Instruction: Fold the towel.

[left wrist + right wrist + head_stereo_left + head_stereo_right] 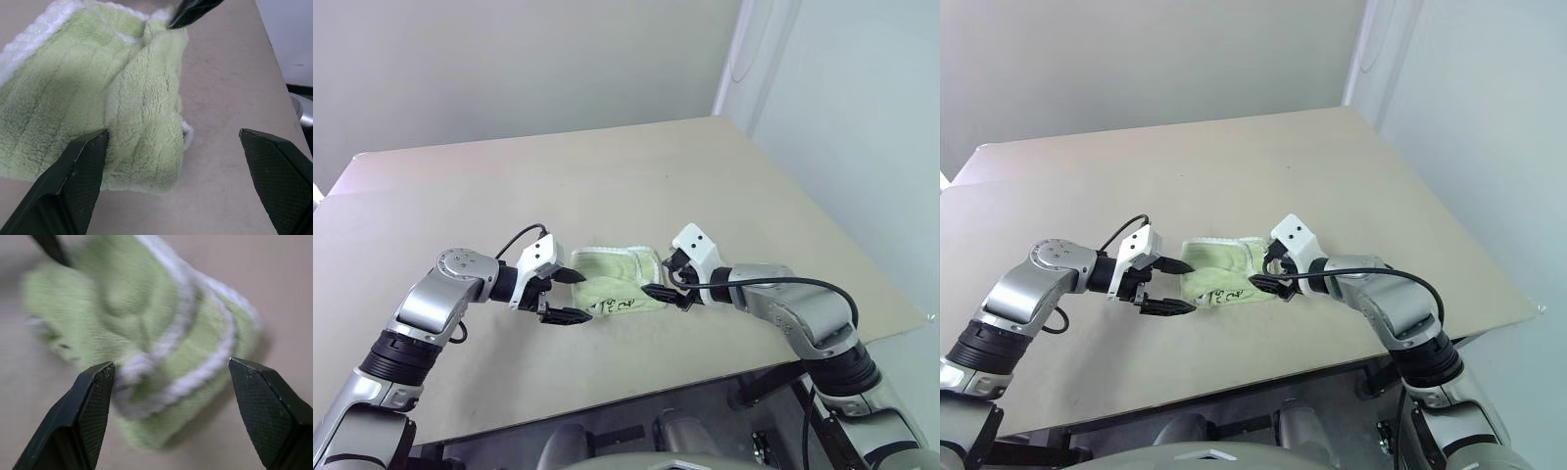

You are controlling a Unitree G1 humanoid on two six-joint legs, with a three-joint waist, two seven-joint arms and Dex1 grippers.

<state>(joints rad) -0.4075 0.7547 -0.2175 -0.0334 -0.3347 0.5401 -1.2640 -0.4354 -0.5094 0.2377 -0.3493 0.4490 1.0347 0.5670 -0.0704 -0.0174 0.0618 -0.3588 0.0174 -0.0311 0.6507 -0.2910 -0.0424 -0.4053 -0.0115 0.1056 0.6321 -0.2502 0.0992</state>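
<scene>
Nearest the head camera are the two arms, reaching in from either side toward the towel (619,282), which lies bunched on the tan table (607,176), near its front edge and roughly midway between the grippers. On the left, the left gripper (568,296) points across toward the cloth with its two black fingers spread wide; one fingertip sits at the towel's left edge and the other lies lower, just off the near-left corner, and nothing is held between them. From the left wrist view the pale yellow-green terry is seen folded over itself in a soft ridge, with white stitched edging (29,36) along the far side and a small white loop (187,134) poking out beside the fold; one finger pad (80,169) is against or just beside the cloth while the other stands well apart over bare table. On the right, the right gripper (668,282) comes in at the towel's right end, its fingers also parted wide, with the cloth's edge lying between or just under them; whether they actually touch it cannot be told from the head views. Its wrist view shows the bunched end of the towel with two bands of white edging (195,377) between the open pads, unclamped. Dark handwritten marks (614,305) lie on the near part of the towel, facing the front edge of the table.
</scene>
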